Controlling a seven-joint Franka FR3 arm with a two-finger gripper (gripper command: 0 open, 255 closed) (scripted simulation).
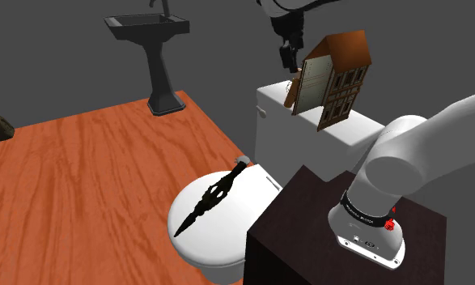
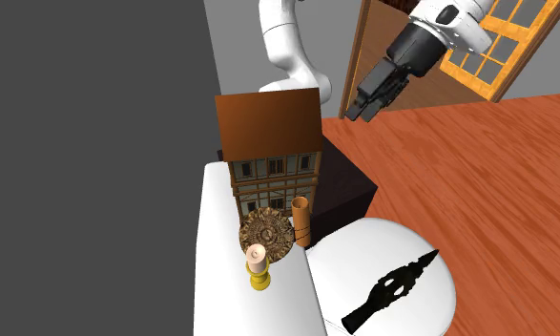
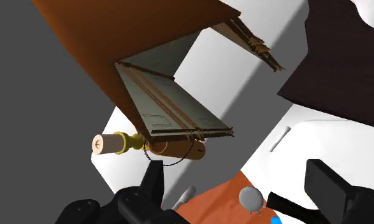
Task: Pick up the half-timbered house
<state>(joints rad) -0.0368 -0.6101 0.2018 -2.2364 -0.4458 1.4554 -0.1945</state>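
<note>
Your gripper [image 3: 239, 191] is wide open: in the wrist view its two black fingers [image 3: 155, 181] stand well apart with nothing between them. It has hold of nothing.

The house [image 1: 337, 77] you are after stands on top of the white toilet tank [image 1: 269, 121], at the end nearer the stand [image 1: 308, 210]. It has a brown roof, pale walls crossed with dark beams and rows of small windows. In the shoulder view you see the gripper [image 1: 288, 53] up in the air just to the left of the house, near its roof edge. In the second exterior view the gripper [image 2: 356, 110] hangs to the right of the house [image 2: 273, 148] and clear of it. The wrist view has the house [image 3: 160, 83] ahead of the fingers, apart from them.

On the tank [image 2: 220, 286] near the house, you also have a brown cylinder [image 2: 300, 220], a round carved disc [image 2: 268, 232] and a candle [image 2: 258, 264] in a yellow holder. The cylinder is just beside the house wall, and the candle is farthest from the house.

On the closed white toilet lid [image 1: 219, 239] lies a long black carved ornament [image 1: 214, 197]. A dark pedestal sink [image 1: 154, 48] stands at the far side of the red-brown wooden floor [image 1: 90, 178].
</note>
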